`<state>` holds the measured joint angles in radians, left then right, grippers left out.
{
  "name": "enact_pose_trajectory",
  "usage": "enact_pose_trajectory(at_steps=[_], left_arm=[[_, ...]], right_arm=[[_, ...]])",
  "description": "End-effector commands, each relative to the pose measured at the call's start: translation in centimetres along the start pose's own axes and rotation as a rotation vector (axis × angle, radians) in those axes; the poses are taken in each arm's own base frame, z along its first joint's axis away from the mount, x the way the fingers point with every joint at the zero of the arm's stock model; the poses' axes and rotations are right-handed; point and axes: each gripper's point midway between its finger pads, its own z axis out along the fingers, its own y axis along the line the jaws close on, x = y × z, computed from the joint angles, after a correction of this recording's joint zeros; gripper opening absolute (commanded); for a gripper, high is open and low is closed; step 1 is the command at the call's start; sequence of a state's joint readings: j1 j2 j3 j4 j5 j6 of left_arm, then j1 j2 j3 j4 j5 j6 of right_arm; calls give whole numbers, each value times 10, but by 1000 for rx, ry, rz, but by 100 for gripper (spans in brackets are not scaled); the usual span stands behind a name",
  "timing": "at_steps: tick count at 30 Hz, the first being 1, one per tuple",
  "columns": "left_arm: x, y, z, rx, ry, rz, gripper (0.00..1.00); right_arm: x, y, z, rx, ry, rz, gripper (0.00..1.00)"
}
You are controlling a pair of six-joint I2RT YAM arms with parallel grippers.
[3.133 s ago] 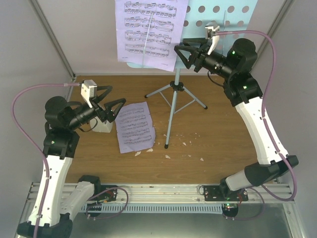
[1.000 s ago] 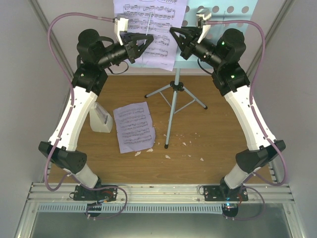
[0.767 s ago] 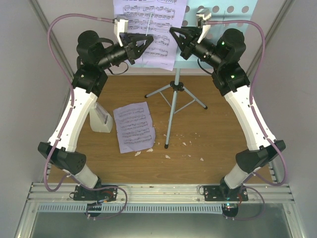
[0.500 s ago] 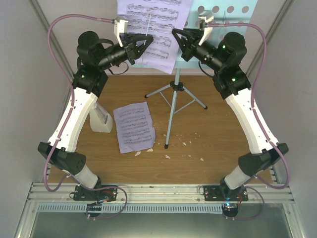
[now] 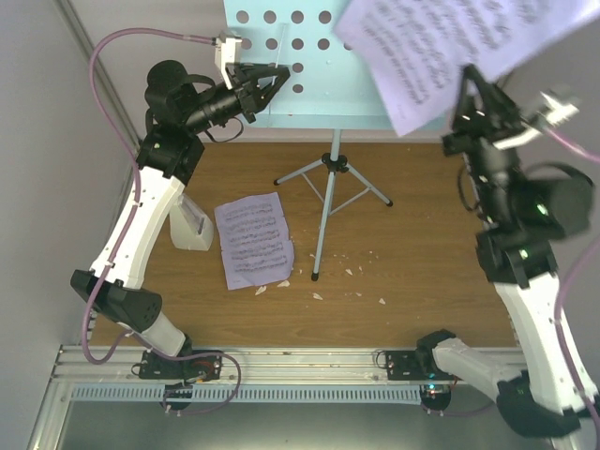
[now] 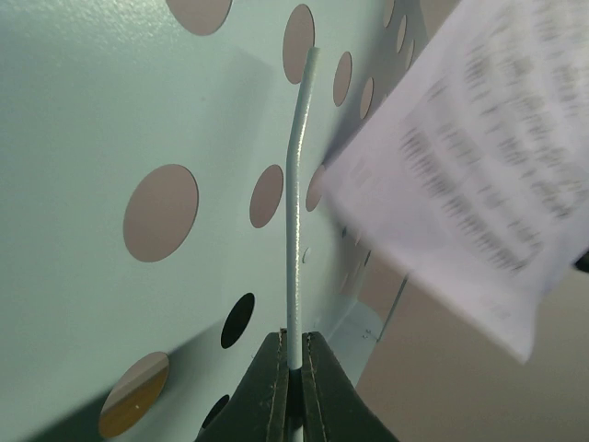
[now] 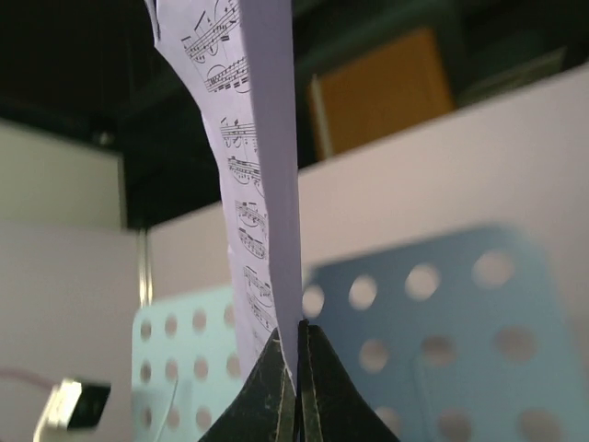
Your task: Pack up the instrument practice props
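Top external view: the right gripper (image 5: 466, 77) is clamped on the lower edge of a lavender sheet-music page (image 5: 450, 42), held aloft to the right of the music stand (image 5: 328, 94). The page's long axis runs across the jaws. The left gripper (image 5: 274, 79) pinches the desk's upright retainer wire (image 6: 294, 212). A second page (image 5: 253, 241) lies flat on the table (image 5: 422, 244), lengthwise near-to-far, beside the metronome (image 5: 192, 232).

Your white-shelled arms (image 5: 141, 220) have black joints (image 5: 173, 89) and mauve cables (image 5: 141, 36); the left gripper (image 5: 281, 73) and right gripper (image 5: 466, 80) are black wedges; green lights (image 5: 536, 208) glow at three o'clock.
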<state>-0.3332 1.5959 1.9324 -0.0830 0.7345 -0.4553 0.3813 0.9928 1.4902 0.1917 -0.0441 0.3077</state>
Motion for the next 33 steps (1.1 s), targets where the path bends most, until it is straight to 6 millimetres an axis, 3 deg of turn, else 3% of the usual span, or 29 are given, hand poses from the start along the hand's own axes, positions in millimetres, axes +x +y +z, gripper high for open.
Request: enact_pose_trajectory(at_steps=[1, 4, 10, 13, 16, 20, 24, 28, 33], left_arm=[[-6, -5, -3, 1, -34, 7, 0], [-3, -3, -2, -2, -31, -12, 2], [-2, -5, -5, -2, -34, -19, 29], [-2, -7, -10, -10, -42, -20, 46], [-1, -10, -19, -30, -43, -19, 73], [-1, -19, -46, -100, -72, 23, 98], [6, -29, -77, -183, -88, 71, 99], [21, -55, -107, -178, -77, 133, 99], [80, -124, -128, 172, 23, 189, 99]], right_arm=[[-37, -22, -32, 154, -141, -69, 1], [-42, -19, -39, 149, -147, -84, 0], [-42, 9, -36, -11, -112, -112, 0], [-39, 26, -35, -105, -84, -119, 0], [-35, 42, -38, -194, -45, -134, 1], [-32, 60, -46, -300, 9, -157, 0], [-23, 77, -54, -403, 89, -151, 1], [16, 82, -57, -466, 238, -91, 1], [73, 83, -68, -511, 405, 81, 1]])
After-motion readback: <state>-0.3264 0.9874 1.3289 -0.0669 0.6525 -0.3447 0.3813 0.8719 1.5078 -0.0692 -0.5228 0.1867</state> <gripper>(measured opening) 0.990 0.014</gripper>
